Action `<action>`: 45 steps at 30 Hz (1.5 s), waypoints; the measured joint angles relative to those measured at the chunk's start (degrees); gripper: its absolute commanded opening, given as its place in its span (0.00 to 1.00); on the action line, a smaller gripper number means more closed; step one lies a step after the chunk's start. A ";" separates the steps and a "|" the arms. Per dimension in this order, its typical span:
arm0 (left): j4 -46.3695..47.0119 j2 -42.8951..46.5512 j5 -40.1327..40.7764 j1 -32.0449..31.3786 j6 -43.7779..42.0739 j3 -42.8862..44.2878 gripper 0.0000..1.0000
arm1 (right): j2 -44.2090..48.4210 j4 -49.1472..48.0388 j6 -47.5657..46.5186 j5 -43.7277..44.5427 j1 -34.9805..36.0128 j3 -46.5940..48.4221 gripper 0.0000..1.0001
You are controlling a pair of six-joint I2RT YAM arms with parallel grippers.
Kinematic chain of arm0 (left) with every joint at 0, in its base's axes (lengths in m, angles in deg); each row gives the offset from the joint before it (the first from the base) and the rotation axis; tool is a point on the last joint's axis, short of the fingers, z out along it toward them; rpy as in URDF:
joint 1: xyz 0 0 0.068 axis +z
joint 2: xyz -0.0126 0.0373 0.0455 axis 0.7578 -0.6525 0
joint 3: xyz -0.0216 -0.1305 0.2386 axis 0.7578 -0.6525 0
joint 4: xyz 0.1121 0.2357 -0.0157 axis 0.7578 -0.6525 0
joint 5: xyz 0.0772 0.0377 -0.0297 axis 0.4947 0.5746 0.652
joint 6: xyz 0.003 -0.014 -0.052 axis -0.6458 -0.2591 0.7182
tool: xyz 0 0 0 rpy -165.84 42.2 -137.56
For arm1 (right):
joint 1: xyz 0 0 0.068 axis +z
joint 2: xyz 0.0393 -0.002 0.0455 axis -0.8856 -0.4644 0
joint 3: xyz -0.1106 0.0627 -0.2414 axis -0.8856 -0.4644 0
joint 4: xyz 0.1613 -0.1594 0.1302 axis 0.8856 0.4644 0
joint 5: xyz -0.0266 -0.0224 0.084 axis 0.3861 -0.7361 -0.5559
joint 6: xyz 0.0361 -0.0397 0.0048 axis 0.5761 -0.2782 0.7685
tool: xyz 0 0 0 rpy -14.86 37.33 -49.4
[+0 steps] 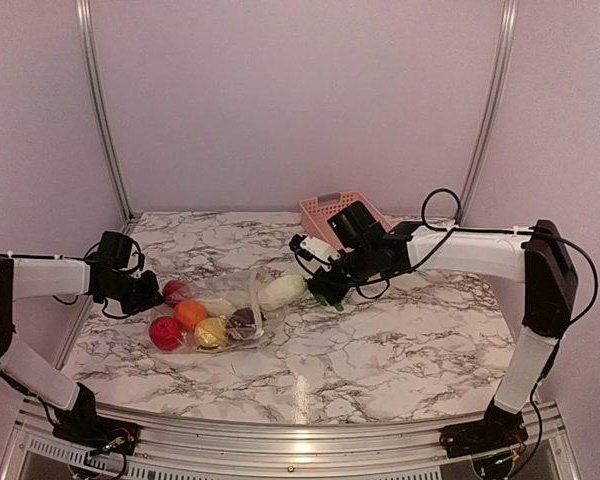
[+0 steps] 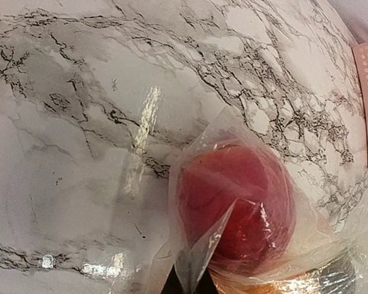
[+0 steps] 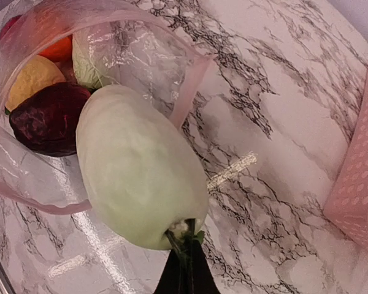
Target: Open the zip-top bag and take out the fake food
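Pinching a fold of the zip-top bag (image 2: 202,245) between closed fingertips at the bottom centre of its wrist view, the left gripper (image 2: 189,285) seems to serve as an anchor. With the sealed end held at the left of the overhead frame, the bag should not slide along the marble table (image 1: 380,350) when something is drawn out of the other end. A red fruit (image 2: 239,202) sits just beyond that fold, inside the plastic.

The right gripper (image 3: 184,278) is closed on the dark green stalk end of a pale green vegetable (image 3: 141,177), low in the centre of its own view. That piece lies half in and half out of the bag. Its rounded far end sits within the open mouth, where the pink zip strip (image 3: 190,92) loops around it, and its stalk end is outside, towards the gripper. Holding it by the stalk looks sensible, since the body is broad and smooth.

The rest of the fake food (image 1: 200,322) remains inside, at the upper left of the right wrist view: a dark red piece (image 3: 46,119), a yellow one (image 3: 30,79), an orange one (image 3: 61,46) and a pale leafy one (image 3: 98,58). From above, the bag lies left of centre, between the two grippers. The pink basket (image 1: 325,207) stands behind the right gripper, apart from the bag. I judge the bag opened and the first piece part-way out.
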State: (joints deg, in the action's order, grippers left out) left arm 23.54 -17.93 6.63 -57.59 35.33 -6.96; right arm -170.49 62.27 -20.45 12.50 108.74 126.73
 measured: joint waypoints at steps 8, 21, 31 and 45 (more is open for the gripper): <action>0.04 -0.68 -0.04 0.00 0.00 0.20 0.00 | 6.47 1.97 6.03 0.07 -10.49 -1.36 0.00; 0.52 -1.38 -0.15 0.00 0.87 0.79 0.00 | -3.19 -2.14 17.25 3.10 -25.44 13.97 0.01; 1.75 -1.40 -0.52 0.00 1.99 0.79 0.00 | -19.93 -5.51 17.97 9.44 -26.18 21.86 0.04; 3.32 -2.32 -1.11 0.00 2.40 0.74 0.00 | -27.36 -4.22 14.88 12.94 -26.51 32.24 0.50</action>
State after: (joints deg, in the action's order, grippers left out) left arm 26.87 -20.25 5.51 -57.59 37.74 -6.22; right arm -197.85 58.06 -5.57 25.44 82.23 158.97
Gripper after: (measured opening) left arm 0.002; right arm 0.479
